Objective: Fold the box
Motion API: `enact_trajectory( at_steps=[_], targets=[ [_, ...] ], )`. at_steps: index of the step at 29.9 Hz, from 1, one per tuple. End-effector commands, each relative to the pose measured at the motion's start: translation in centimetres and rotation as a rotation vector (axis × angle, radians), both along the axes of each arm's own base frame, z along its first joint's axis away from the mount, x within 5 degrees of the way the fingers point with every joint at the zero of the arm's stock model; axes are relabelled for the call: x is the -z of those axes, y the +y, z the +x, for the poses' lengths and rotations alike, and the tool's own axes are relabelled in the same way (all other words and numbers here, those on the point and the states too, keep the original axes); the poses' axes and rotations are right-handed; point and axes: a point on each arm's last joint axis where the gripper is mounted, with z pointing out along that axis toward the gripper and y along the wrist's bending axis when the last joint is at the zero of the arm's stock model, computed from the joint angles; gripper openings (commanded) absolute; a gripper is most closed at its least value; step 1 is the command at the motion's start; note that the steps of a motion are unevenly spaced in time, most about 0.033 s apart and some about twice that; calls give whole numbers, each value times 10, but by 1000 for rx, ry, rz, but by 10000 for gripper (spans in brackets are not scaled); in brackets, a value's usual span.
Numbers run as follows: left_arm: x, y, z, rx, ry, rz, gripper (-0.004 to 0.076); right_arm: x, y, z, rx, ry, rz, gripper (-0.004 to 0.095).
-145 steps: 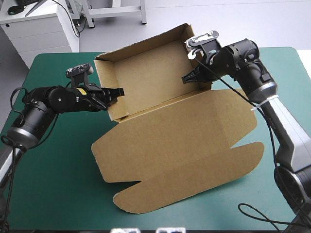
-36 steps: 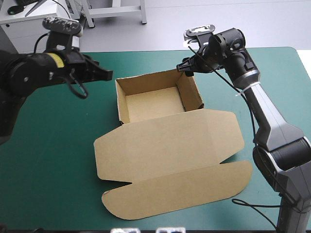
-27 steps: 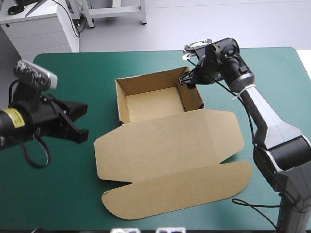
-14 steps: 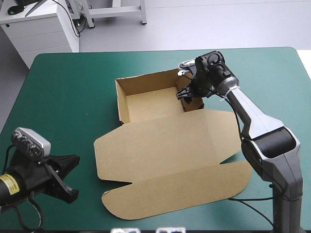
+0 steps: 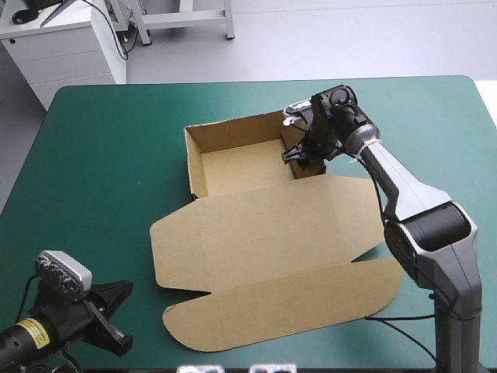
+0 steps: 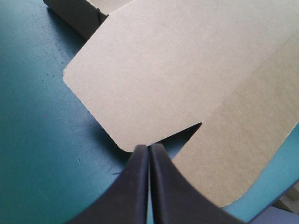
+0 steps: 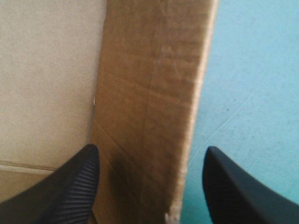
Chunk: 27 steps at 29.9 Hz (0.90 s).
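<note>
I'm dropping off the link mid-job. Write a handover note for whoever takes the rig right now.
Box: mid-table, an open tray with its walls up. Its lid lies flat on the teal-green cover toward the near edge.
Left gripper: shut, empty, at the table's near-left corner, pointing at the lid's left end.
Right gripper: open, straddling the right wall, one finger inside the tray and one outside, not clamped.
Done: tray formed.
Left: lid and its front flap not folded. I'd check the right wall's tuck first.
</note>
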Motion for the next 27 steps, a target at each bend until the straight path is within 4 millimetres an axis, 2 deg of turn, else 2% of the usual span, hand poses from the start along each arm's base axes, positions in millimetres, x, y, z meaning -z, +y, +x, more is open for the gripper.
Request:
enact_trajectory(
  at_steps=[1,5,9,12,15,16,21,24,25,27],
  targets=[
    [-6,-3,5,-1,-60,-56,-8,-28,-6,-6,8,-57,20,357],
    [-5,-4,6,-3,-65,-57,-8,-31,-7,-5,2,-74,16,-12],
    [-8,-4,7,-9,-95,-73,-8,-36,-8,-7,-19,-88,9,-19],
    [-9,-4,8,-11,-104,-78,-8,-57,-18,-12,-32,-157,-38,-19],
    [-9,-4,8,-12,-108,-80,-8,-96,-40,-18,7,-281,-95,-19],
    [-9,-4,8,-12,-108,-80,-8,-119,-54,-25,37,-351,-118,-19],
    [-9,-4,8,-14,-111,-74,-8,-207,-114,-70,182,-629,-264,-19],
    [-9,-4,8,-14,-111,-74,-8,-236,-148,-91,299,-734,-330,-19],
    [-9,-4,8,-14,-111,-74,-8,-243,-166,-98,359,-749,-330,-19],
    [-9,-4,8,-14,-111,-74,-8,-244,-188,-101,422,-738,-310,-19]
  ],
)
